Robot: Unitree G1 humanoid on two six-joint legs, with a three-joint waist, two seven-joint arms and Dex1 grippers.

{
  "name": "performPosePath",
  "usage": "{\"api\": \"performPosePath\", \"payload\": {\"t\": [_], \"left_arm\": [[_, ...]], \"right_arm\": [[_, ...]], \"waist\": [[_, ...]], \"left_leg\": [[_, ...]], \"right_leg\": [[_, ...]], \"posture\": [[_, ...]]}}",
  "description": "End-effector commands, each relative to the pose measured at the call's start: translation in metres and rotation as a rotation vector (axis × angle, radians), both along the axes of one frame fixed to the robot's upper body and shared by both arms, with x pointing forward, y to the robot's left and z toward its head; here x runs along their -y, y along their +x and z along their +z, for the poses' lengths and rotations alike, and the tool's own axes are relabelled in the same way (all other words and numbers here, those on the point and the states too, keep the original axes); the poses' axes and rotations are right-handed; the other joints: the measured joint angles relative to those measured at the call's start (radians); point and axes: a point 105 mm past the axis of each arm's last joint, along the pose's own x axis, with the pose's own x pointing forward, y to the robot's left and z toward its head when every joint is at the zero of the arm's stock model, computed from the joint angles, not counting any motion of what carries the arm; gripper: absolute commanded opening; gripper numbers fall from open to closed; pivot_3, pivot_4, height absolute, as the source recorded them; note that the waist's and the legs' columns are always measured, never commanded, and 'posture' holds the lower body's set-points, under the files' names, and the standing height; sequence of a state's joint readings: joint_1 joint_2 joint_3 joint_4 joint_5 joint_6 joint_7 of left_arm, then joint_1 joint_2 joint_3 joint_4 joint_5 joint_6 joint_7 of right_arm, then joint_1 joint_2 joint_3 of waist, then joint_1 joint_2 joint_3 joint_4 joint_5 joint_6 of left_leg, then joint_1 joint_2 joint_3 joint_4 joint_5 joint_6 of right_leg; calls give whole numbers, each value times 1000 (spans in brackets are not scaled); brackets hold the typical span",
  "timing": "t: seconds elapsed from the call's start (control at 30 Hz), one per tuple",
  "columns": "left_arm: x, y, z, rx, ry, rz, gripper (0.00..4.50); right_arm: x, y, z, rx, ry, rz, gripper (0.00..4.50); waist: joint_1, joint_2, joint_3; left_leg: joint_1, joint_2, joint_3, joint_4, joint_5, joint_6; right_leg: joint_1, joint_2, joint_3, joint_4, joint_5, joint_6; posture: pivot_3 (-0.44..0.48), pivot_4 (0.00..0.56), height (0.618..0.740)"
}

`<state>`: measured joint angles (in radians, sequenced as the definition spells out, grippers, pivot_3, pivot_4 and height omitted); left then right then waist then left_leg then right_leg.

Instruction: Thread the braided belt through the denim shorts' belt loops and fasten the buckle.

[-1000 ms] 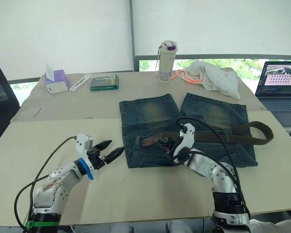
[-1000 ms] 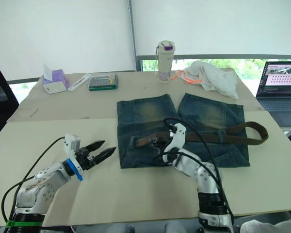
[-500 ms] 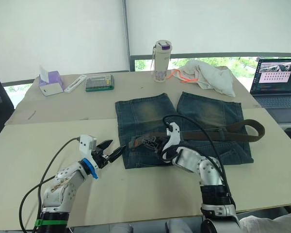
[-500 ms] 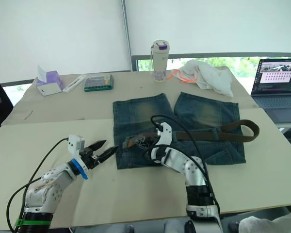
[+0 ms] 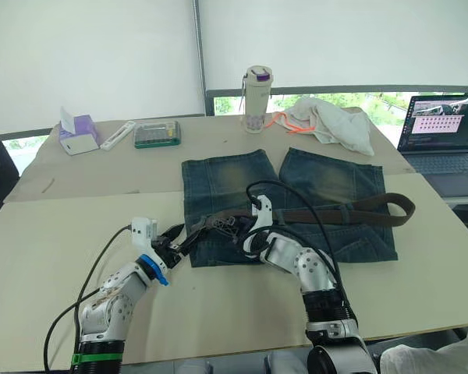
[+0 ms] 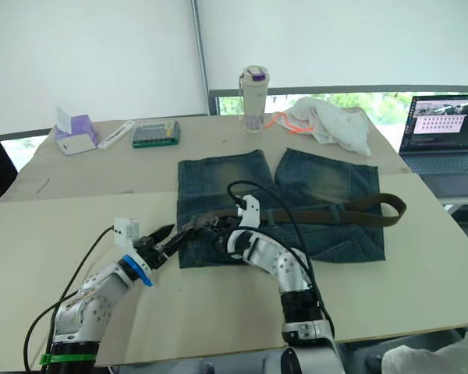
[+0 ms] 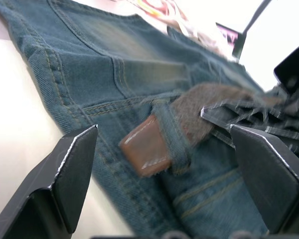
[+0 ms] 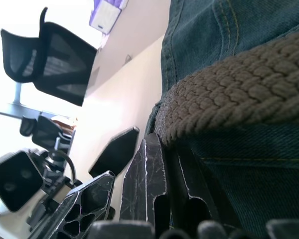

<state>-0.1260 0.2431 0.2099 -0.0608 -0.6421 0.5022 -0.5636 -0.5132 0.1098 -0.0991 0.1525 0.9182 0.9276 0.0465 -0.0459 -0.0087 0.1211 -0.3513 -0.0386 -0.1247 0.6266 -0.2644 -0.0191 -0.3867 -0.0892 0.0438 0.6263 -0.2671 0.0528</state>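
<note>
Showing leather belt tip (image 7: 145, 150) under belt loop (image 7: 170, 137) (left wrist view).

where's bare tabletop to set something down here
Bare patches: the near table edge in front of the denim shorts, and the left side between tissue box and left gripper. Crowded: the waistband, where both grippers meet the braided belt, and the back edge by the bottle.

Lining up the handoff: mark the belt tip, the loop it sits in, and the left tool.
braided belt (image 7: 145, 149), left wrist view, leather tip.
belt loop (image 7: 171, 142), left wrist view, denim strip.
left tool (image 5: 179, 240), left eye view, between fingertips.
</note>
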Motion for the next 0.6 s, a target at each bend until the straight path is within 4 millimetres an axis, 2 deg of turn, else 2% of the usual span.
{"api": "performPosePath", "payload": {"t": [0.03, 0.17, 0.33, 0.43, 0.5, 0.6], "left_arm": [[-2, 5, 20, 10, -133, 22, 4464], [6, 3, 27, -35, -287, -24, 4464], [16, 6, 31, -114, -428, -55, 4464], [19, 15, 38, -133, -529, -52, 4464], [22, 16, 40, -147, -551, -67, 4464], [26, 16, 29, -209, -523, -66, 4464]], "right_arm": [[-24, 6, 30, -31, 197, 12, 0], [-20, 10, 32, -74, 290, -2, 0], [-20, 7, 34, -57, 294, 23, 0], [-23, 2, 39, -29, 297, 57, 0], [-23, 2, 39, -26, 293, 57, 0], [-21, 3, 39, -24, 293, 49, 0]], "waist": [[2, -1, 0], [4, -1, -1], [4, -1, -1], [3, -1, -1], [3, -1, -1], [2, -1, -1]], "left_leg": [[0, 0, 0, 0, 0, 0], [0, 0, 0, 0, 0, 0], [0, -1, 0, 1, 0, 0], [0, -1, 0, 1, 0, 0], [0, -1, 0, 1, 0, 0], [0, -1, 0, 0, 0, 0]], "right_leg": [[0, 0, 0, 0, 0, 0], [1, 0, 0, 0, 0, 0], [1, 0, 0, 0, 0, 0], [1, 0, 0, 0, 0, 0], [0, 0, -1, 0, 0, 0], [0, 0, 0, 0, 0, 0]], "posture": [[0, 150, 740], [0, 150, 740], [0, 150, 740], [0, 150, 740], [0, 150, 740], [0, 150, 740]]}}
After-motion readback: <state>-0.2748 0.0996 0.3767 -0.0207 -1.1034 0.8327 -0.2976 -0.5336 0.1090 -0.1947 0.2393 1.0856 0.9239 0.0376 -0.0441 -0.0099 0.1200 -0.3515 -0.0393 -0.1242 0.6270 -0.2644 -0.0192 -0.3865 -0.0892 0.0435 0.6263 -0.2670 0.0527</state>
